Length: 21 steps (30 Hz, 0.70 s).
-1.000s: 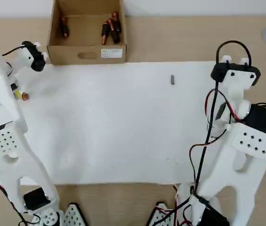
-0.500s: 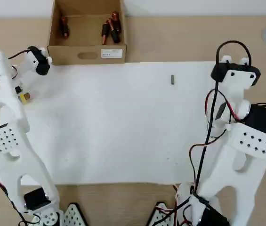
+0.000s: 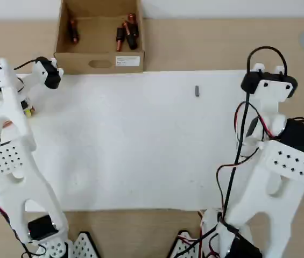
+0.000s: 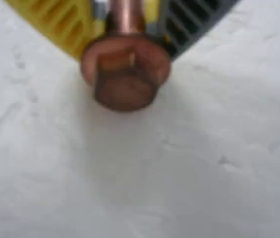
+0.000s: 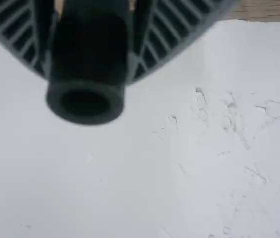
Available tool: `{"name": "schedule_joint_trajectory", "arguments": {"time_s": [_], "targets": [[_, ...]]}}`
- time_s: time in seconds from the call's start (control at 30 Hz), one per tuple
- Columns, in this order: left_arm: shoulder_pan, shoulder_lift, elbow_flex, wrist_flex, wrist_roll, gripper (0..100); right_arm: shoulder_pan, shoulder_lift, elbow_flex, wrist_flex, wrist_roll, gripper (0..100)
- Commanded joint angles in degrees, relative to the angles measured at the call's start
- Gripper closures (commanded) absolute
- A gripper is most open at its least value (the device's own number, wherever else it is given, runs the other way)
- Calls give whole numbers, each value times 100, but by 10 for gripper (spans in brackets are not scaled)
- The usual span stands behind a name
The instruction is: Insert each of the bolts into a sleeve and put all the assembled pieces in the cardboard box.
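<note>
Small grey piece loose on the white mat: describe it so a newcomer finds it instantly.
From the cardboard box at the table's far edge, follow the white mat's far border toward the right arm. The small grey piece lies there alone, dull grey, unlike the copper pieces inside the box.

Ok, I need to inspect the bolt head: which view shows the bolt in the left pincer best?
The left wrist view: the bolt faces the camera head-on, clamped in the left pincer. The high view gives just a tiny speck at that pincer's tip. The right wrist view looks at its own sleeve.
</note>
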State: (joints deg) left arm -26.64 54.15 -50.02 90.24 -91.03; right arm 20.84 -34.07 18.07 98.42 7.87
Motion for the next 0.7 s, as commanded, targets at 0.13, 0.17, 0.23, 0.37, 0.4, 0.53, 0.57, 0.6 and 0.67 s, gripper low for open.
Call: {"name": "schedule_joint_trajectory", "arguments": {"time_s": [0.13,0.17,0.23,0.37,0.4,0.53,0.57,0.6,0.67], "targets": [[149,136,-1248,413,422,998,22,-154,-549,35,-9,988],[185,136,-1530,624,492,998,22,-154,-664,35,0,988],[237,136,-2092,1002,686,997,22,-154,-831,44,193,988],[281,136,-2989,1029,1653,997,22,-154,-1077,114,440,988],[290,136,-3209,1029,1960,997,4,-154,-1147,158,440,988],[299,136,-4123,1029,3174,997,-259,-154,-1446,360,440,988],[308,136,-4352,1029,3411,997,-330,-154,-1499,369,440,988],[308,136,-4554,1029,3578,997,-374,-154,-1534,369,431,988],[308,48,-4563,1029,3736,997,-479,-154,-1569,369,404,988]]}}
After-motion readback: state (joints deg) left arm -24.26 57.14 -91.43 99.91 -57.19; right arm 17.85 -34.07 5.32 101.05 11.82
